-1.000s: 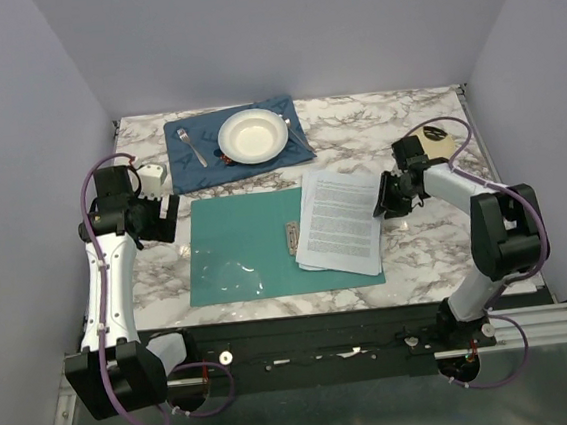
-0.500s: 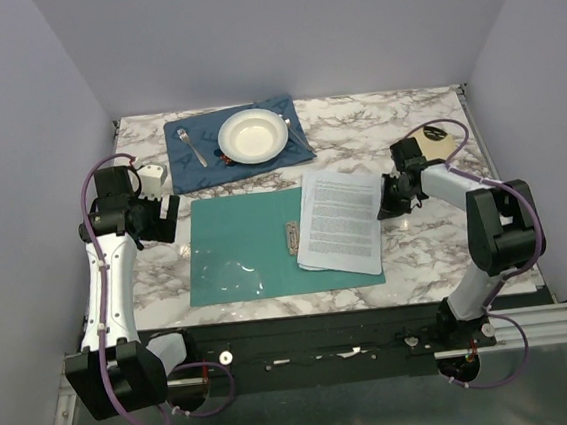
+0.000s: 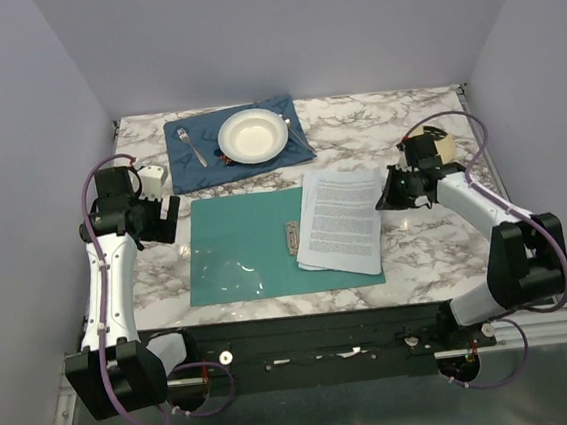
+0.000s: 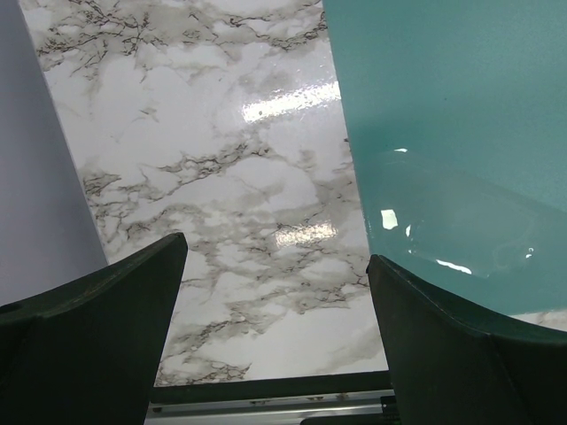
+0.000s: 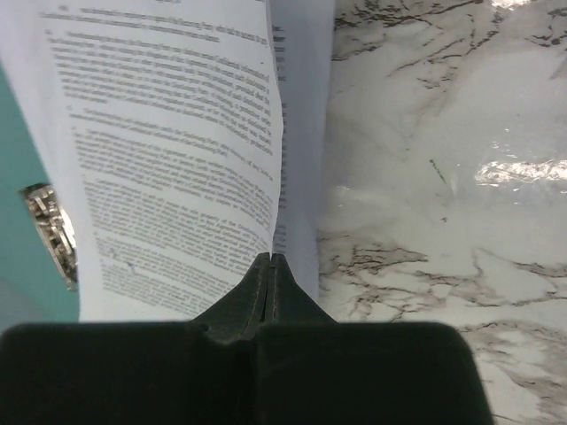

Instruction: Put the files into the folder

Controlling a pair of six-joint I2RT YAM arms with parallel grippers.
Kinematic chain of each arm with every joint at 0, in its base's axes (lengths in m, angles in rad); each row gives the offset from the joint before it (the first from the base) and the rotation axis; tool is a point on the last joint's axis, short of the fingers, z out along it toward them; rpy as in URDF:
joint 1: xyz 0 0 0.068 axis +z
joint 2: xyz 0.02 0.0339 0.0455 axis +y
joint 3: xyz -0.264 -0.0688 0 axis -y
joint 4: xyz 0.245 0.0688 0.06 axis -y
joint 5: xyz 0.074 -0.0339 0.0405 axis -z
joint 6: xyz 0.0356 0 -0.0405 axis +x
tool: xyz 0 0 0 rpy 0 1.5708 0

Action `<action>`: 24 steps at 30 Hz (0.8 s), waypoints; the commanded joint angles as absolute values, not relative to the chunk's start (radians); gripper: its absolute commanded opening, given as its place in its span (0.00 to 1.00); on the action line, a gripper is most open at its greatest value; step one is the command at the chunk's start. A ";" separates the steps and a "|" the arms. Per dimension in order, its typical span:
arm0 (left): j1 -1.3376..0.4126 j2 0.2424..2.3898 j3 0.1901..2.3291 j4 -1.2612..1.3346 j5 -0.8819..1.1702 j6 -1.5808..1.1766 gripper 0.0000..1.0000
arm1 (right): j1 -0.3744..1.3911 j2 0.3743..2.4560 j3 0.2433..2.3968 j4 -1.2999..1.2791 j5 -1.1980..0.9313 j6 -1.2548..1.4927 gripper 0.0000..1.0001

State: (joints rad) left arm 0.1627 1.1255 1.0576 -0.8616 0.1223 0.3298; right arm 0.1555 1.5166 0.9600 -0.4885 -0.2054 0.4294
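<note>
— At the right-hand edge of the files point(image 3: 339, 219), a thin stack of white paper sheets dense with black print: altered how, over the last second?

— Closed right down, from part-open to tip against tip, in the case of the black two-fingered right claw point(image 3: 384, 199); swung outward at the elbow as well. Scarcely shifted, as regards the stack itself.

— Meant what for the task?

— Read as the start of a grasp, ahead of drawing the sheets fully onto the flat teal-green plastic folder point(image 3: 242, 247). Could not be told whether a sheet was actually pinched: seen from the wrist only as a raised top-sheet edge running straight into the shut tips.

— Lay where, relative to that claw?

— Rested directly ahead of the tips and to their left in the wrist view, touching or all but. Spread mostly over the folder's right half, just beside the small metal spine clip point(image 3: 291, 237), and partly over the white marble-patterned tabletop point(image 3: 418, 250). Not yet enclosed.

— And on the other side?

— Hung wide open, gripping nothing, as for the black left claw point(image 4: 275, 266), above bare marble at the folder's left edge.
</note>
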 commanded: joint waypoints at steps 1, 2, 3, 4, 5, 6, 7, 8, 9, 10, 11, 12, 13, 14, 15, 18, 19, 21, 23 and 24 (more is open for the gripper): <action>0.170 1.114 1.051 -0.859 0.121 0.344 0.99 | 0.160 1.413 0.963 -0.477 -0.346 0.437 0.01; 0.169 1.115 1.049 -0.859 0.123 0.342 0.99 | 0.166 1.402 0.971 -0.479 -0.371 0.436 0.01; 0.169 1.115 1.043 -0.858 0.123 0.342 0.99 | 0.176 1.378 0.982 -0.488 -0.391 0.436 0.01; 0.169 1.120 1.043 -0.853 0.123 0.341 0.99 | 0.189 1.365 0.994 -0.489 -0.428 0.434 0.01; 0.169 1.121 1.040 -0.848 0.121 0.341 0.99 | 0.202 1.353 1.021 -0.489 -0.439 0.433 0.01; 0.169 1.123 1.039 -0.847 0.121 0.341 0.99 | 0.240 1.335 1.044 -0.505 -0.446 0.428 0.01; 0.170 1.126 1.039 -0.844 0.121 0.341 0.99 | 0.265 1.330 1.069 -0.515 -0.454 0.416 0.01; 0.169 1.134 1.040 -0.842 0.117 0.339 0.99 | 0.293 1.324 1.093 -0.525 -0.451 0.410 0.01; 0.169 1.138 1.042 -0.839 0.114 0.339 0.99 | 0.348 1.324 1.158 -0.557 -0.443 0.403 0.01; 0.170 1.147 1.046 -0.839 0.109 0.339 0.99 | 0.371 1.325 1.184 -0.577 -0.419 0.396 0.01; 0.169 1.150 1.051 -0.842 0.106 0.339 0.99 | 0.388 1.327 1.210 -0.615 -0.394 0.394 0.01; 0.170 1.152 1.055 -0.845 0.107 0.336 0.99 | 0.394 1.328 1.218 -0.624 -0.368 0.396 0.01; 0.169 1.152 1.060 -0.848 0.107 0.336 0.99 | 0.390 1.339 1.212 -0.633 -0.256 0.406 0.09; 0.169 1.146 1.060 -0.848 0.109 0.336 0.99 | 0.379 1.348 1.201 -0.646 -0.217 0.403 0.16; 0.170 1.141 1.058 -0.848 0.110 0.336 0.99 | 0.341 1.364 1.184 -0.644 -0.194 0.400 0.39; 0.169 1.127 1.046 -0.847 0.109 0.341 0.99 | 0.243 1.437 1.117 -0.620 -0.155 0.429 0.62; 0.169 1.126 1.040 -0.847 0.104 0.347 0.99 | 0.220 1.457 1.099 -0.614 -0.163 0.445 0.71; 0.169 1.124 1.037 -0.850 0.100 0.353 0.99 | 0.184 1.529 1.098 -0.603 -0.149 0.434 0.90; 0.169 1.123 1.034 -0.845 0.089 0.359 0.99 | 0.184 1.574 1.109 -0.603 -0.098 0.407 0.95; 0.169 1.123 1.032 -0.844 0.090 0.357 0.99 | 0.184 1.606 1.114 -0.604 -0.088 0.399 0.91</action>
State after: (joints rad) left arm 0.1627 1.1461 1.0462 -0.8539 0.1143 0.3325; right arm 0.1852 1.5253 1.1172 -0.5671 -0.1833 0.4271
